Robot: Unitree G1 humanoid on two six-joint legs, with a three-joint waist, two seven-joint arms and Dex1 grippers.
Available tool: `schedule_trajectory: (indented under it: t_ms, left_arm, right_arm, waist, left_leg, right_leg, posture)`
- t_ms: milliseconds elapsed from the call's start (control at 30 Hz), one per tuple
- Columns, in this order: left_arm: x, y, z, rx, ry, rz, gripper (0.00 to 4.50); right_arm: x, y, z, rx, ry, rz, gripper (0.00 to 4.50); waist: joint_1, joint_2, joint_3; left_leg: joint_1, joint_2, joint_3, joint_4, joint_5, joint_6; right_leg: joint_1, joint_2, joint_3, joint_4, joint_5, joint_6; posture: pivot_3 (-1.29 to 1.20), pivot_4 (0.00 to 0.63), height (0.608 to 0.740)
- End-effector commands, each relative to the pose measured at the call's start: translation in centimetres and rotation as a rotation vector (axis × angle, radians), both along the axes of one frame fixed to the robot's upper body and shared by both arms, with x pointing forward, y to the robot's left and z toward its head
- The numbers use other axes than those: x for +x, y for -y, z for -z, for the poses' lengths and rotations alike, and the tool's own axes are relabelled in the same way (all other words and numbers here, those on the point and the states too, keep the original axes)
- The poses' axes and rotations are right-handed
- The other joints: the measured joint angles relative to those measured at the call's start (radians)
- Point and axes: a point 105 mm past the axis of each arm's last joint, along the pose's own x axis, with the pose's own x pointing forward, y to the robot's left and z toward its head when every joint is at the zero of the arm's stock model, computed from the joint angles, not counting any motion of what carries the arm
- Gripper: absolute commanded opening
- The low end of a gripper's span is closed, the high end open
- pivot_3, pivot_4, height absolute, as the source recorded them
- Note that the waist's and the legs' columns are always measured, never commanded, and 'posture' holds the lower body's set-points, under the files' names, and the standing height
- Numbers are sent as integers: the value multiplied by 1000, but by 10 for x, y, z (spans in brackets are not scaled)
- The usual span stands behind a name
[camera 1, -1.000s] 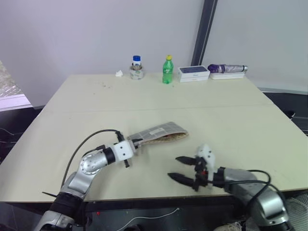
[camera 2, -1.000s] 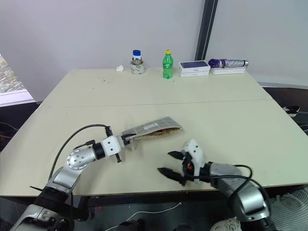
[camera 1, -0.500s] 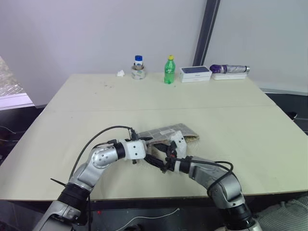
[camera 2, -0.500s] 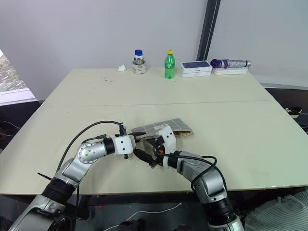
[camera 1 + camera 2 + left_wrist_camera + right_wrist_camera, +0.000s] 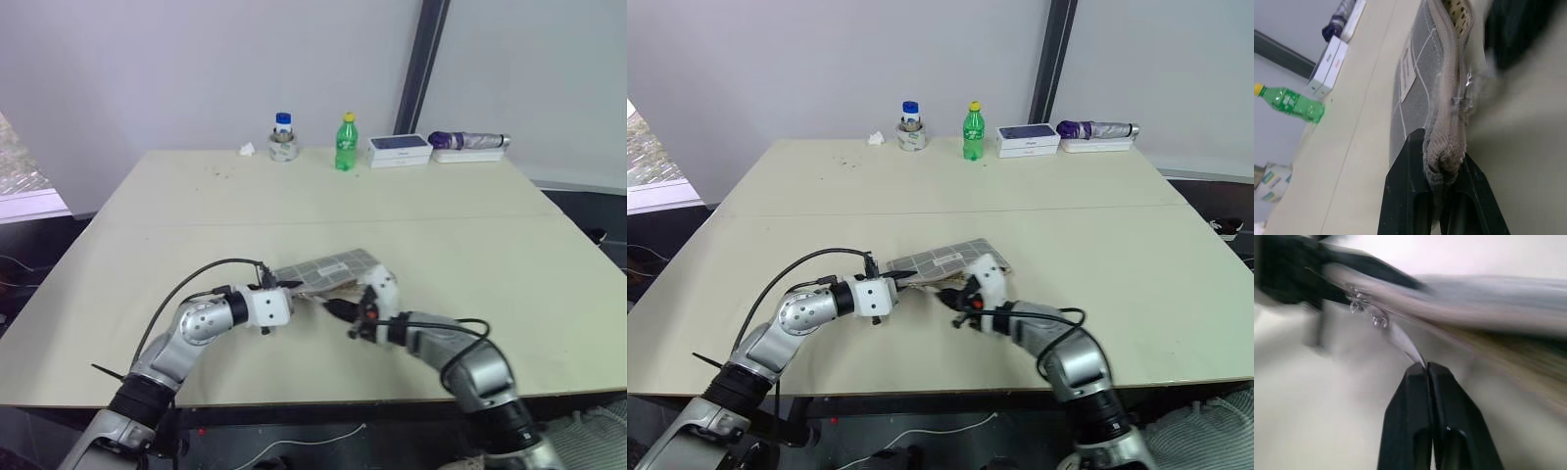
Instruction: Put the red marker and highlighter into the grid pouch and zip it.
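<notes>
The grid pouch (image 5: 331, 267) lies flat on the table's near middle, grey with white lines and a small white label (image 5: 1408, 76). My left gripper (image 5: 1444, 164) is shut on the pouch's near end (image 5: 291, 287). The zipper's metal slider (image 5: 1376, 321) sits close to that end, and the pouch mouth beyond it gapes, showing dotted lining (image 5: 1457, 11). My right gripper (image 5: 1426, 366) is shut on the thin white pull strap (image 5: 1404, 343), just in front of the pouch (image 5: 338, 308). The red marker and the highlighter are hidden from view.
Along the table's far edge stand a blue-capped jar (image 5: 283, 139), a green bottle (image 5: 342, 144), a white box (image 5: 398, 149) and a purple folded umbrella (image 5: 468, 140). Bare tabletop (image 5: 470, 245) stretches around the pouch.
My right gripper came forward from the table's front edge to the pouch and closed from wide open onto the pull strap. The left gripper kept its hold on the pouch end.
</notes>
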Motion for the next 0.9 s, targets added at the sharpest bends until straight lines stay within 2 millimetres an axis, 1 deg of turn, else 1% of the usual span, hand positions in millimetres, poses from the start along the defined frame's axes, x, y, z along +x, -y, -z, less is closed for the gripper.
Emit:
schedule_trajectory:
  t_ms: [33,67,100,167,300,367,433,467,567,633,733,833,900]
  left_arm:
    - [6,-20,-10,-8,53,-60,0]
    - [7,-23,-10,-6,54,-66,0]
    - [7,-24,-10,-9,54,-69,0]
    - [7,-26,-9,-13,51,-68,0]
    - [3,-35,-5,-38,16,-83,0]
    - [3,-41,-4,-64,-9,-107,0]
    - [2,-43,-3,-88,-40,-113,0]
    - [1,-44,-3,-98,-58,-112,0]
    - [-1,-47,-1,-89,-63,-108,0]
    - [-2,-50,0,-87,-71,-110,0]
    - [-3,-55,1,-97,-87,-122,0]
    - [-3,-55,3,-98,-96,-127,0]
    - [-4,-53,4,-144,-148,-121,0]
  right_arm:
    - [19,56,-20,-46,80,120,60]
    - [20,64,-22,-54,85,122,60]
    - [19,67,-23,-60,84,111,60]
    - [17,69,-24,-72,89,91,60]
    - [26,78,-20,-130,120,146,60]
    - [28,77,-19,-144,144,160,60]
    - [27,73,-20,-115,141,150,60]
    - [27,75,-18,-129,143,155,60]
    - [32,86,-19,-140,160,201,60]
    - [38,98,-23,-162,183,262,60]
    - [41,110,-21,-217,194,287,60]
    - [40,110,-21,-223,195,272,60]
    - [37,102,-21,-203,187,230,60]
  waist:
    - [-1,0,0]
    - [-2,0,0]
    - [-5,0,0]
    - [-10,0,0]
    - [-8,0,0]
    - [-8,0,0]
    - [-6,0,0]
    - [-6,0,0]
    - [-3,0,0]
    - [-4,0,0]
    - [-5,0,0]
    - [-5,0,0]
    - [-5,0,0]
  left_leg:
    - [0,0,0,0,0,0]
    - [0,0,0,0,0,0]
    - [0,0,0,0,0,0]
    - [0,1,0,-1,0,0]
    - [0,1,1,-1,0,0]
    - [0,0,1,0,0,0]
    - [0,1,0,0,0,0]
    - [0,1,0,0,0,0]
    - [0,0,0,0,0,0]
    - [0,0,0,0,0,0]
    - [0,0,0,0,0,0]
    - [0,0,0,0,0,0]
    - [0,0,1,0,0,0]
  right_leg:
    - [0,0,0,0,0,0]
    - [0,0,0,0,0,0]
    - [0,0,0,0,0,0]
    - [-1,0,0,0,0,0]
    - [0,0,0,0,0,0]
    - [0,0,0,0,0,0]
    - [0,0,0,0,0,0]
    - [0,0,0,0,0,0]
    - [0,0,0,0,0,0]
    - [0,0,0,0,0,0]
    - [0,0,0,0,0,0]
    - [0,0,0,0,0,0]
    - [0,0,0,0,0,0]
  posture:
    - [0,150,740]
    - [0,150,740]
    - [0,150,740]
    - [0,150,740]
    - [0,150,740]
    - [0,150,740]
    - [0,150,740]
    - [0,150,740]
    - [0,150,740]
    - [0,150,740]
    - [0,150,740]
    - [0,150,740]
    - [0,150,740]
